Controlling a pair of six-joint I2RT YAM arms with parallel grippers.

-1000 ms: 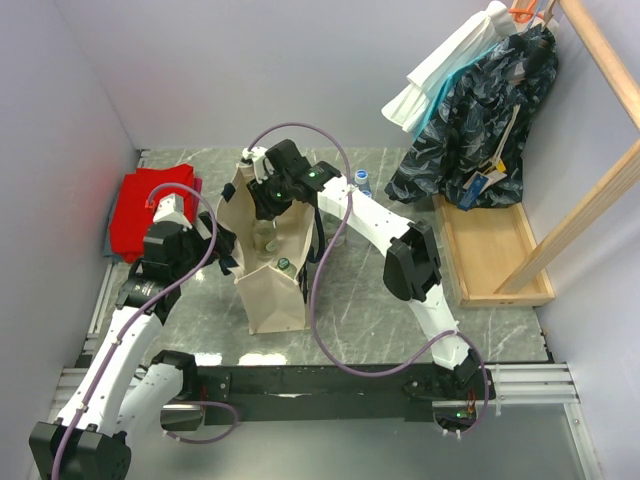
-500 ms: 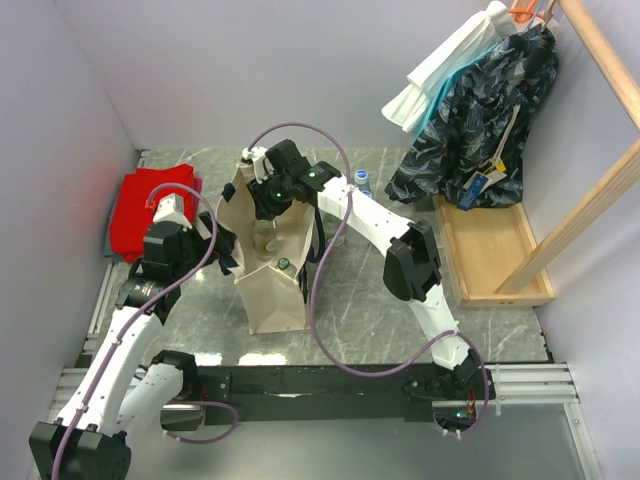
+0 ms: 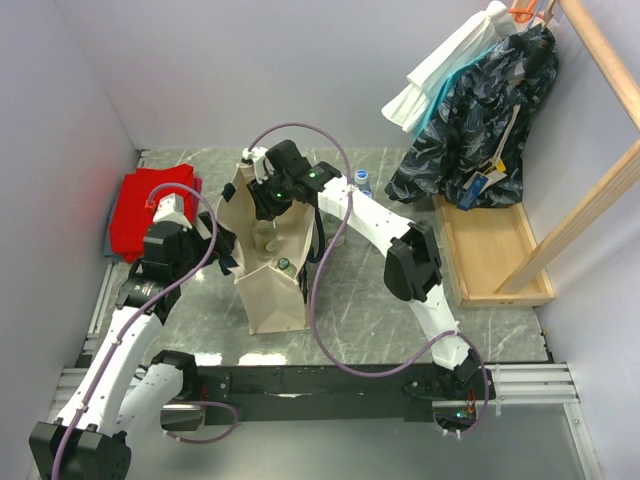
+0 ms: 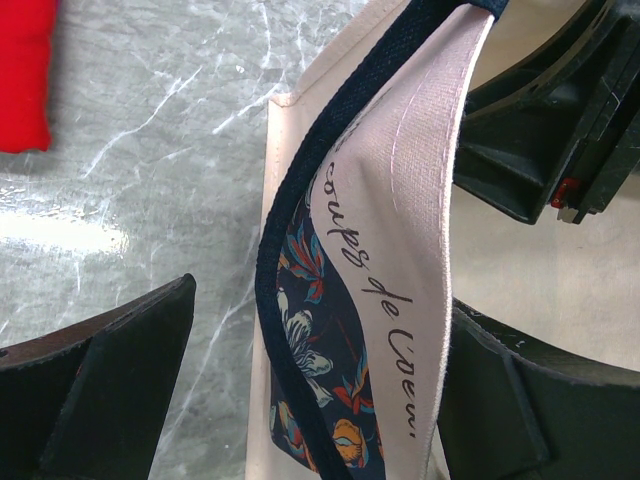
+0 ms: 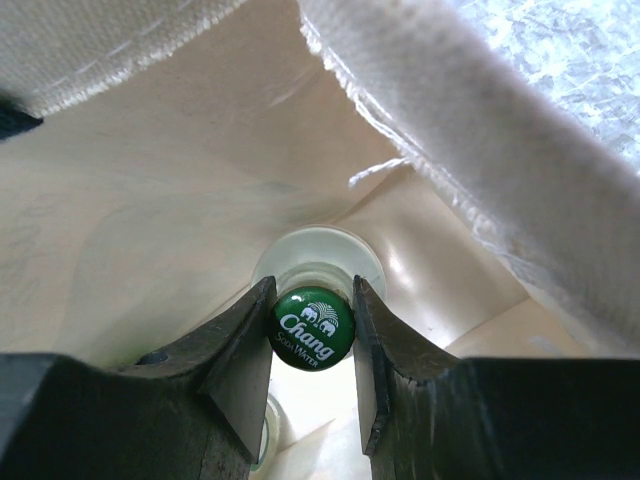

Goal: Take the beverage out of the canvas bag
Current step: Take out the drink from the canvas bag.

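The beverage (image 5: 313, 332), one green-capped bottle, stands inside the canvas bag (image 3: 272, 300), directly between the tips of your right pincer (image 5: 312, 298); only its cap and glass shoulder show. From the left: your left pincer (image 4: 320, 300) gapes wide around the bag's rim and one navy strap (image 4: 272, 320), its left finger clear of the cloth. Your right pincer is clamped narrow on the cap. Just below it, a second rim (image 5: 262, 440) is too cut off to identify.
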